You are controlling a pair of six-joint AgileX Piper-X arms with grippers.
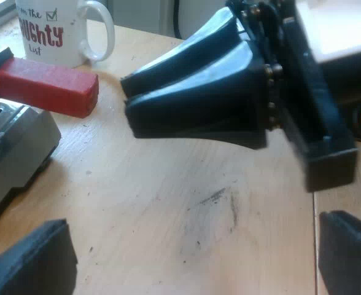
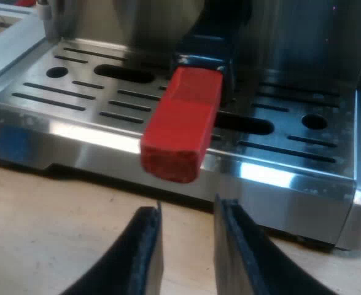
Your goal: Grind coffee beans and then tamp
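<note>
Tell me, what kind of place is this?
Probably a coffee-making corner: an espresso machine with a red-ended holder handle at its front, and a white mug on the wooden table.

The holder (image 2: 182, 126) sits at the machine's (image 2: 303, 37) front. Its dark handle reaches out roughly level over the drip tray (image 2: 76, 86) and past the tray's front edge, ending in a square red block above the worktop (image 2: 45, 233). The tray is shiny steel with rows of slots and round holes.
</note>
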